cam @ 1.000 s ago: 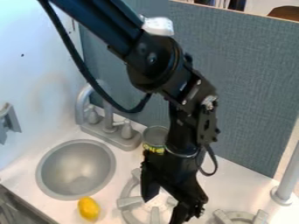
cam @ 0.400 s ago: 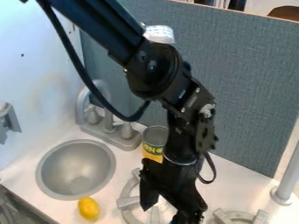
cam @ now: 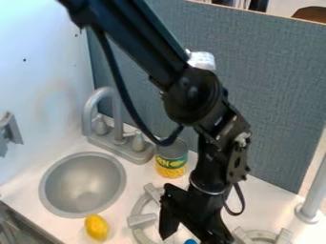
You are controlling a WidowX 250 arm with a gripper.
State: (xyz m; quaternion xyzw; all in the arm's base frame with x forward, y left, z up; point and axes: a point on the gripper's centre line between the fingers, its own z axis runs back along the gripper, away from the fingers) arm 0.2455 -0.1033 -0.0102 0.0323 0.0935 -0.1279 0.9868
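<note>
Nearest me, low in the camera view, a small blue thing point(cam: 190, 242) sits in the gap of my claw point(cam: 193, 233), which I read as spread; I can't tell whether the two touch. They're over the left burner grate point(cam: 140, 220), so a low or sideways move could hook a tip on its bars or shove the blue thing among them. The right burner grate point(cam: 258, 234) is close too, and the claw's black bulk hides part of what lies beneath, so I could misjudge height. Off to the left, the lemon point(cam: 96, 227) lies loose beside the sink basin point(cam: 83, 185); one nudge might roll it. Farther back, the corn can point(cam: 171, 164) stands upright just beside the wrist, and a swing left could tip it. The drooping cable point(cam: 167, 142) might snag the can's rim or the faucet point(cam: 96, 107), in front of the gray-blue panel point(cam: 267, 90).
</note>
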